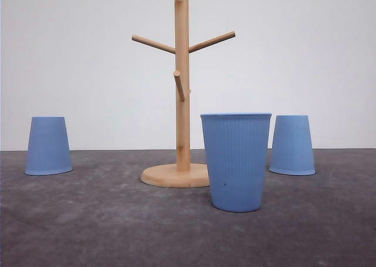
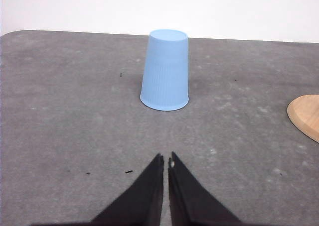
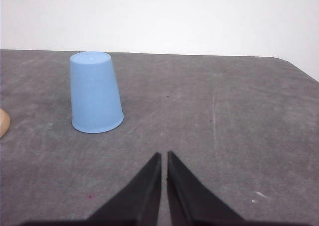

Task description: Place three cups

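A wooden cup tree [image 1: 182,79] is standing on its round base at the centre of the grey worktop [image 1: 88,220], with three pegs angling out from its post. Three light-blue ribbed cups are sitting on the worktop around it. The left cup [image 1: 48,145] is resting upside down, well apart from the tree on the left side. The right cup [image 1: 292,144] is also resting upside down, to the right of the tree and farther back than the middle cup. The middle cup [image 1: 236,161] is standing upright, mouth up, just in front of and to the right of the tree base, overlapping its edge in the front view. In the left wrist view, the left claw [image 2: 165,161] is showing its two black fingers nearly together with only a thin gap, holding nothing, and is pointing toward the left cup [image 2: 165,71]. In the right wrist view, the right claw [image 3: 164,157] is likewise nearly closed and holding nothing, with the right cup [image 3: 94,92] lying ahead of it and off to one side.
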Robot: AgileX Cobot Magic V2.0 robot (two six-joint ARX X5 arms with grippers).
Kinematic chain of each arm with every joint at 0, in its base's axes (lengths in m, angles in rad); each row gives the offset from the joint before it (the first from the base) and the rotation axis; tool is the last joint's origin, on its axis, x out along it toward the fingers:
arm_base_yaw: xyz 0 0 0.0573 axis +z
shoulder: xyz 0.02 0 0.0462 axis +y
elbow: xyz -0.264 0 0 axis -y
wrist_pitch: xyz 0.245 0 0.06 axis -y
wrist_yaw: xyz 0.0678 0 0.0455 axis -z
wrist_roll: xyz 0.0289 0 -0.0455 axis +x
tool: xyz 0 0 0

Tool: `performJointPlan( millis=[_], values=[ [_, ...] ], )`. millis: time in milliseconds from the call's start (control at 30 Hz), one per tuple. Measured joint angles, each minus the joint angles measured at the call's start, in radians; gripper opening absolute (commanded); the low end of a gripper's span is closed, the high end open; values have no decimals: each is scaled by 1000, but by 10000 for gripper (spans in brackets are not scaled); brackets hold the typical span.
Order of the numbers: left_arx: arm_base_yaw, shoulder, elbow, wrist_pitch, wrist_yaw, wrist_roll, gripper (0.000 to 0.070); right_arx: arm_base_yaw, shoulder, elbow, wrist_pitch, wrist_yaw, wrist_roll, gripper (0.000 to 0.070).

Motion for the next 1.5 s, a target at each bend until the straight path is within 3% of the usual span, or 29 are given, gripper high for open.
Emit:
performJointPlan(
  millis=[167, 333, 467, 600, 667, 800, 1067, 1200, 1300, 1500],
  values=[
    [0, 0, 0, 0, 0, -29, 0, 0, 0, 0, 6, 0, 4, 15],
    [0, 0, 0, 14, 0, -194, 0, 0, 0, 0, 61, 0, 80, 12],
    [0, 0, 0, 139, 0, -326, 0, 0, 0, 0, 172, 0, 174, 7],
    [0, 0, 5, 284, 0, -367, 0, 0, 0, 23, 206, 0, 240, 6],
    [0, 1, 31, 282, -3, -367, 2, 0, 0, 57, 174, 0, 258, 6],
    [0, 17, 144, 164, -4, -357, 3, 0, 3, 171, 31, 0, 284, 6],
    [0, 201, 421, -220, -4, -305, 3, 0, 139, 432, -339, -44, 277, 6],
    [0, 322, 522, -362, 1, -261, 3, 0, 242, 536, -475, -94, 218, 6],
    [0, 413, 586, -442, 54, -233, 3, 0, 323, 580, -539, -135, 157, 6],
    [0, 580, 686, -560, 177, -130, 3, 1, 457, 594, -549, -245, 67, 6]
  ],
)
